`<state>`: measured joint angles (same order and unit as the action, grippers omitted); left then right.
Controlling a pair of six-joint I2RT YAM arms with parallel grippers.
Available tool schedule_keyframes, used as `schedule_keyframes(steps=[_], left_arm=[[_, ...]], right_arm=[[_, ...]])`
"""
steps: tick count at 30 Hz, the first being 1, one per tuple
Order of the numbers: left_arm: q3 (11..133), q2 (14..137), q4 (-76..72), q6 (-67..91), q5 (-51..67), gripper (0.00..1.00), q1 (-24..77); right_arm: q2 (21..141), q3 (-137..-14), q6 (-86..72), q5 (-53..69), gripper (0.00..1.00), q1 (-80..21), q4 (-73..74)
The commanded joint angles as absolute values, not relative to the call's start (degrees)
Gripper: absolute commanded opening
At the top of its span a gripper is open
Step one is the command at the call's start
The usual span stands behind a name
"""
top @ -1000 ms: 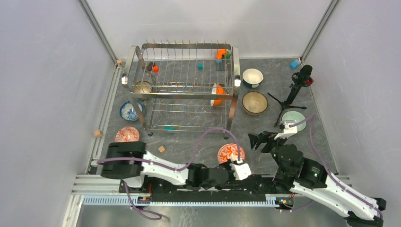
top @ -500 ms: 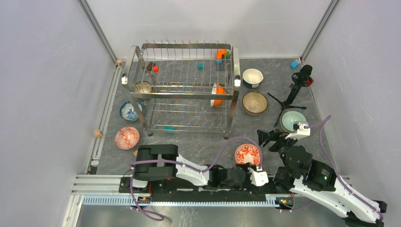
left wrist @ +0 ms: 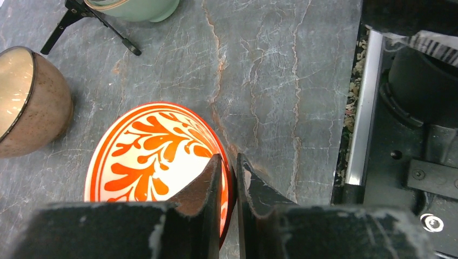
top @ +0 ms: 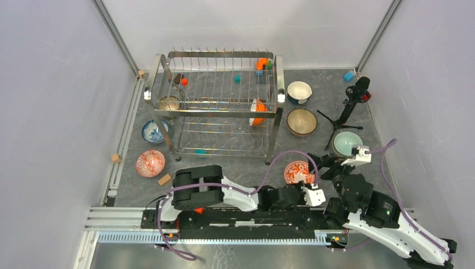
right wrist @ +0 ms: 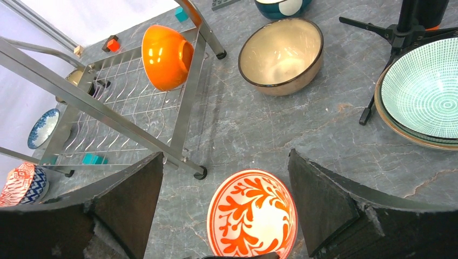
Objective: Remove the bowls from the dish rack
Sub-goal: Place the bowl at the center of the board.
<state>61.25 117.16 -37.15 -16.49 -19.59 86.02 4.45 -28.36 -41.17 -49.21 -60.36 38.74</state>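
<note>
Eight round ceramic bowls (top: 301,121), two in the chrome wire dish rack (top: 218,114), five on the veined table (top: 235,162), orange-patterned bowl (left wrist: 146,156) rim-clamped by left fingers (left wrist: 202,189), right fingers (right wrist: 329,205) spread.

Orange-white leaf-pattern bowl (left wrist: 151,156); plain orange bowl (right wrist: 162,56); teal dotted bowl (right wrist: 426,89); dark grey veined table (left wrist: 281,70).

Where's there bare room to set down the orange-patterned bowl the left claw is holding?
Best: the bare slate in front of the dish rack, between its front legs and the left arm. Crowded on the right: brown bowl, pale green bowl and tripod.
</note>
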Motion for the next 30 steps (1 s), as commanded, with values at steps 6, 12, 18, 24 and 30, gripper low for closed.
schedule_keyframes(steps=[6, 12, 18, 24, 30], left_arm=[[65.0, 119.1, -40.7, -16.8, -22.6, 0.08, 85.8], [64.9, 118.4, -39.7, -15.4, -23.7, 0.26, 85.8], [63.3, 116.5, -39.7, -13.7, -25.4, 0.5, 86.4], [60.3, 112.2, -39.8, -14.1, -28.4, 0.75, 87.9], [55.6, 103.5, -37.0, -12.4, -31.9, 1.0, 91.6]], right_arm=[[2.6, -28.2, -42.0, -50.8, 0.91, -60.5, 39.6], [1.7, -27.9, -41.7, -50.8, 0.91, -60.4, 39.5], [1.9, -28.2, -42.0, -50.5, 0.91, -60.4, 40.0], [2.4, -28.2, -42.1, -50.2, 0.92, -60.5, 39.6], [3.9, -28.4, -41.1, -49.0, 0.92, -60.5, 37.8]])
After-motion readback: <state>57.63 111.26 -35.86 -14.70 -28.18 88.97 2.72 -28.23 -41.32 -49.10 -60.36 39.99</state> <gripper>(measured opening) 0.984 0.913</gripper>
